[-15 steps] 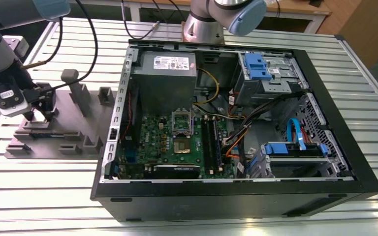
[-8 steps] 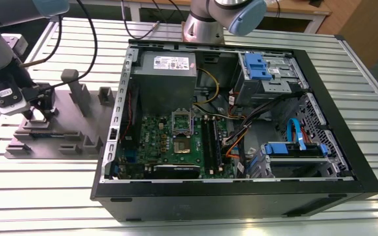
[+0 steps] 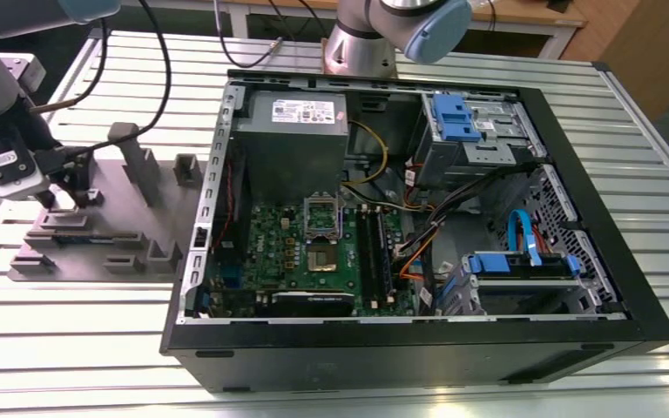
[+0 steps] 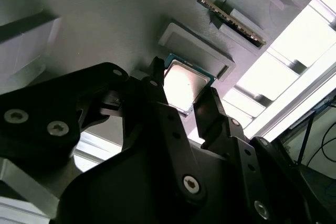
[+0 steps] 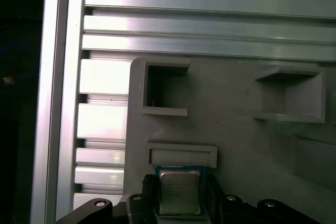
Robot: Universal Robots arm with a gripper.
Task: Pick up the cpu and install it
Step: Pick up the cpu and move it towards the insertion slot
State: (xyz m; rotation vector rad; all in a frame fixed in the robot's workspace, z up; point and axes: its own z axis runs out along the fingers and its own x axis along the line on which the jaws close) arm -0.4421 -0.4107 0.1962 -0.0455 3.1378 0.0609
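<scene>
slatted metal table (image 3: 79, 348) | on it: grey parts fixture (image 3: 91, 252), open black computer case (image 3: 428, 357), side by side

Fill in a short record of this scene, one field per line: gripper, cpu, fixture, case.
gripper: at the cpu, close over the fixture
cpu: metal top up, beside a shallow rectangular recess in the fixture
fixture: grey, on the slatted table, at the exterior view's left of the case
case: open, motherboard visible inside
</scene>
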